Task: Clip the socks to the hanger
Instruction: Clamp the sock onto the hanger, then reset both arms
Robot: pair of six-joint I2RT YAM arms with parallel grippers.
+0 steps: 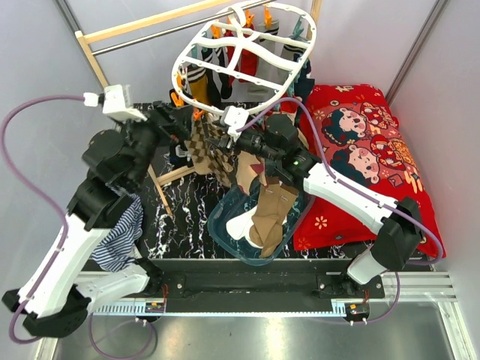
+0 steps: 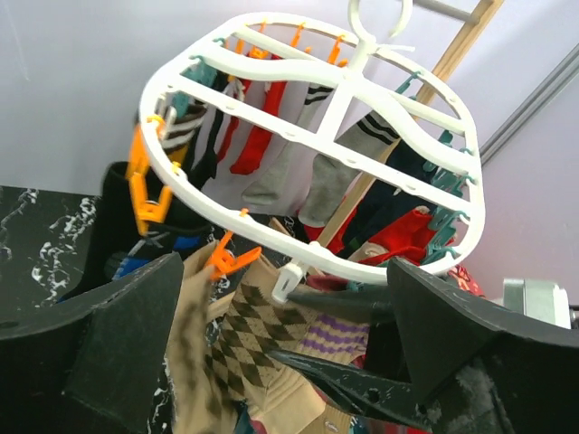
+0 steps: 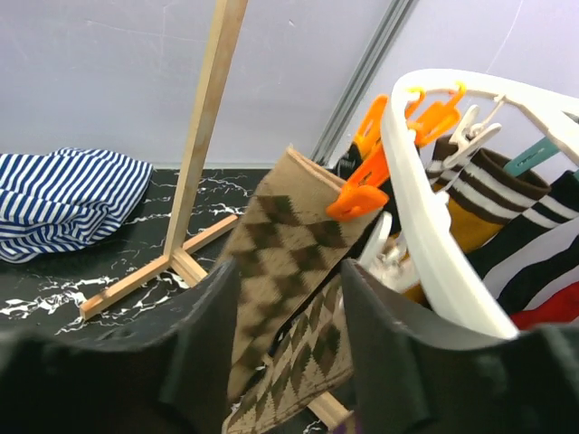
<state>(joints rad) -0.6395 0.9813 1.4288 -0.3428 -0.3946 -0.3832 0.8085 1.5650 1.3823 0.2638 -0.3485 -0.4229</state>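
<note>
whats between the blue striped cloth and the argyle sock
Between the striped cloth and the argyle sock stands the wooden rack's upright post, its foot on the black marbled table; the right wrist view shows it.

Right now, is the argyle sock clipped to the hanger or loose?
Clipped: an orange clip on the hanger bites the argyle sock at its top edge.

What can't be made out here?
- Top view: where the argyle sock meets the hanger, covered by left arm and right arm.
- Right wrist: the sock's lower end, behind the right end effector.
- Left wrist: the sock's foot, blocked by the left end effector.
- Top view: the tub's contents, partly under the right arm.
</note>
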